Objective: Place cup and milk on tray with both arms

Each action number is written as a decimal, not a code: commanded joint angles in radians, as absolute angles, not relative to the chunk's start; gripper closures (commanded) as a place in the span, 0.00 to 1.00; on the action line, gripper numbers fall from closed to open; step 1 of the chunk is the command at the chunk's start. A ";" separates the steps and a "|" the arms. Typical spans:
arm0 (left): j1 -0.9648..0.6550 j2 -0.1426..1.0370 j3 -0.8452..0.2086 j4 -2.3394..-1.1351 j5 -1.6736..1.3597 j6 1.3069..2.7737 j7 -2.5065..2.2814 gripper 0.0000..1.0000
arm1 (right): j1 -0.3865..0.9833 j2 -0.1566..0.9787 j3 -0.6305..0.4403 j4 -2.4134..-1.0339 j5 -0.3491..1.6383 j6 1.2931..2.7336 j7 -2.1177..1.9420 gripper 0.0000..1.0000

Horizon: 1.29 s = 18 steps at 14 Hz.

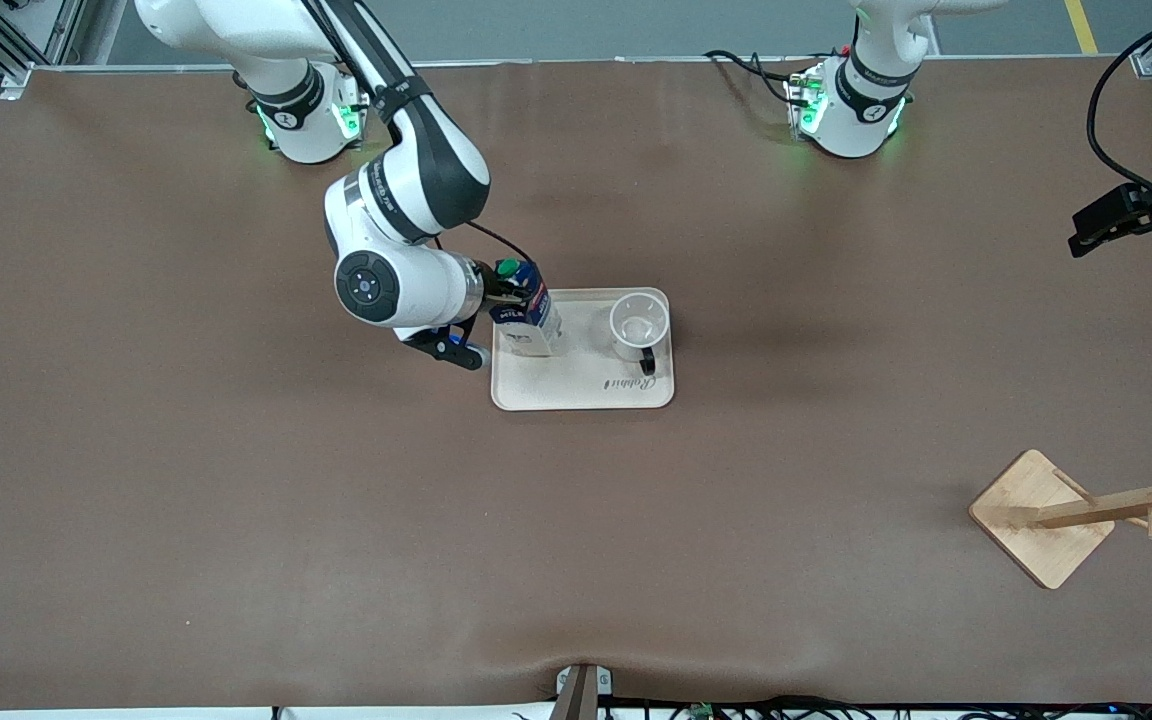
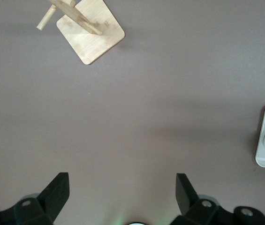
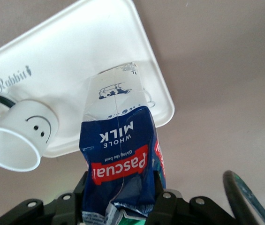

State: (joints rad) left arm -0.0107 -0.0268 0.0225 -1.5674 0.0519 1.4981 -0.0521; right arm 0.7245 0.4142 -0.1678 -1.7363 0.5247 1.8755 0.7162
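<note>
You see the right gripper (image 1: 508, 297) clenched on the soft milk carton (image 1: 526, 318), dented near its cap, so grip gently; the left gripper (image 2: 121, 197) waits released.

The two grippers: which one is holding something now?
The right gripper, shut on the milk over the tray; the left gripper is open and empty.

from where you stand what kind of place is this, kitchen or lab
Most likely a robotics lab: two arms are bolted to a brown-covered table, cables trail off its edge, and a tray sits staged at its middle.
</note>
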 commanded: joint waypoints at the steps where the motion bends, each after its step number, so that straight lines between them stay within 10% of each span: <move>1: -0.002 -0.048 0.021 -1.586 0.034 1.508 -0.037 0.00 | 0.735 0.429 -0.181 -1.717 0.471 1.876 0.741 0.84; 2: -0.002 -0.048 0.021 -1.585 0.034 1.508 -0.037 0.00 | 0.739 0.439 -0.181 -1.717 0.469 1.879 0.744 0.54; 3: -0.002 -0.048 0.021 -1.583 0.034 1.508 -0.035 0.00 | 0.748 0.440 -0.181 -1.715 0.468 1.881 0.752 0.01; 10: 0.002 -0.034 0.021 -1.566 0.034 1.508 -0.034 0.00 | 0.743 0.434 -0.183 -1.547 0.483 1.839 0.909 0.00; 18: 0.002 -0.025 0.023 -1.552 0.035 1.508 -0.034 0.00 | 0.519 0.419 -0.205 -1.252 0.466 1.441 0.992 0.00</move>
State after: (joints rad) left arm -0.0034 -0.0260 0.0222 -1.5663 0.0519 1.5072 -0.0504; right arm 0.5582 0.4208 -0.2055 -1.3160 0.4867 1.5029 0.9453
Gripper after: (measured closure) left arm 0.000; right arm 0.000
